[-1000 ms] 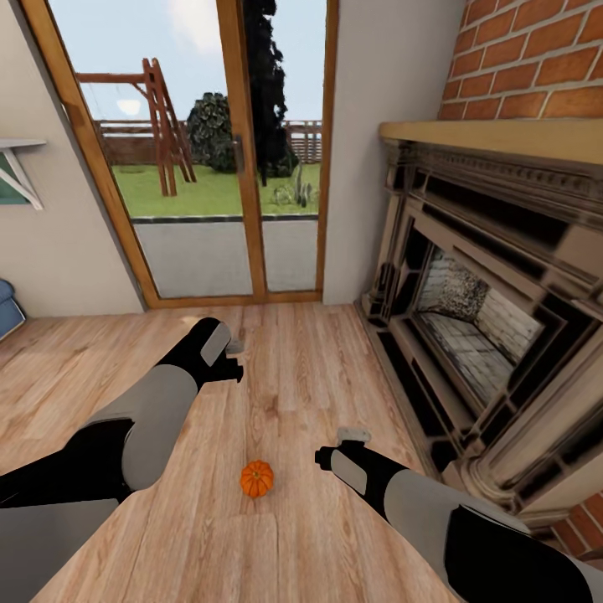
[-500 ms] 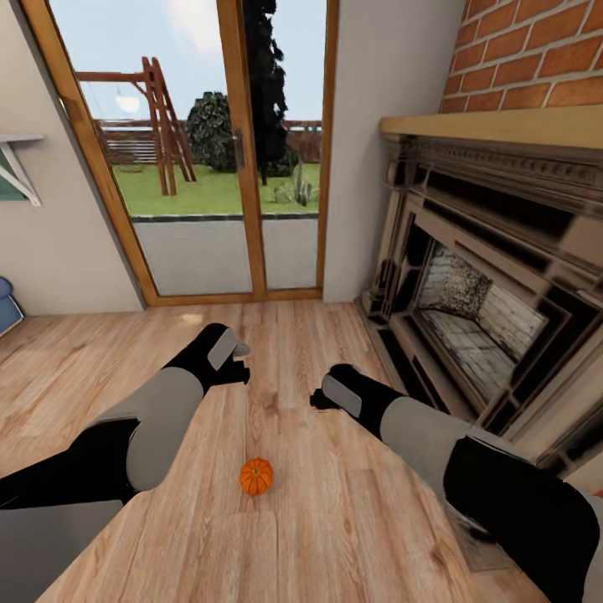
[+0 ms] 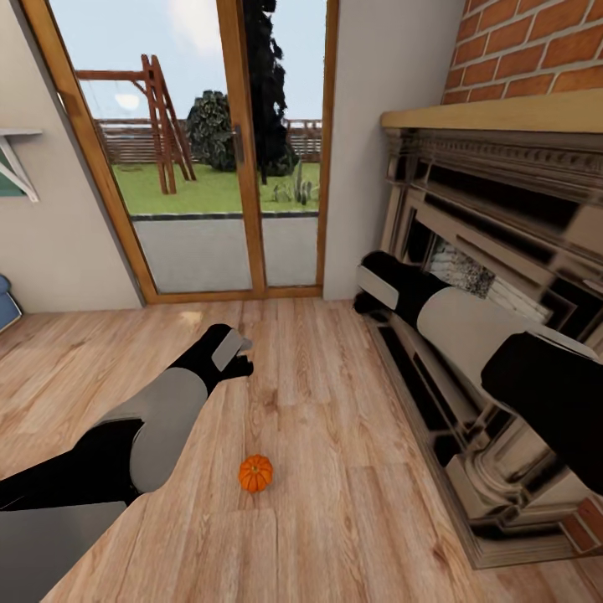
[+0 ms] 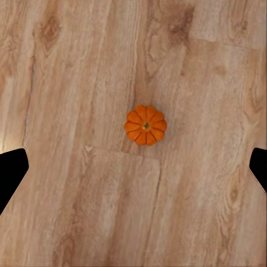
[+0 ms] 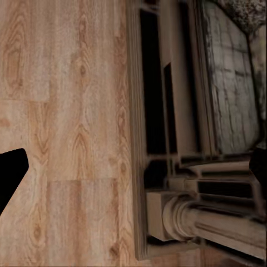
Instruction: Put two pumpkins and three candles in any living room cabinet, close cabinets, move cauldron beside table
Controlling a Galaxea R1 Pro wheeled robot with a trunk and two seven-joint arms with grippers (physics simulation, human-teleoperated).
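Sitting low-centre in the head view, the pumpkin (image 3: 255, 473) is resting on the floor (image 3: 335, 402); looking small, light, rigid, you're best gripping across its ribbed sides. Both jaws are gaping wide, empty.

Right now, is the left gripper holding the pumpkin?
No. In the left wrist view the pumpkin lies alone on the wood floor, with the two fingertips far apart and not touching it.

Pumpkin (image 3: 255, 473) on floor (image 3: 335, 402), fireplace (image 3: 494, 276) to right, glass doors (image 3: 209, 151) behind.
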